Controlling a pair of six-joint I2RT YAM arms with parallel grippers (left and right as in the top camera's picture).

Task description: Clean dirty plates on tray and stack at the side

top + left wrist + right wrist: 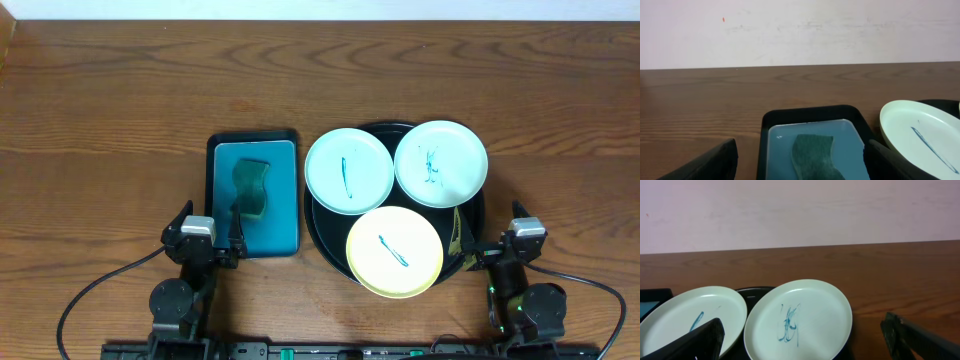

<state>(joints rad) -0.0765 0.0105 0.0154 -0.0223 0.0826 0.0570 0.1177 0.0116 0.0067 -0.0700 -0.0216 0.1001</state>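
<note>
Fingers (715, 162) apart on left gripper (801, 152) and right gripper (802, 337), three scribbled plates (348, 171) on black tray (326, 228), sponge (252, 188) in teal tray (275, 218)

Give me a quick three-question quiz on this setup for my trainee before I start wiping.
1. How many plates on the black tray show a scribble?
2. True or false: the sponge rests on a plate.
3. The left gripper and right gripper are: A both open, B both shut, C left shut on the sponge.
Key: 1. Three. 2. False; it lies in the teal tray. 3. A.
</note>
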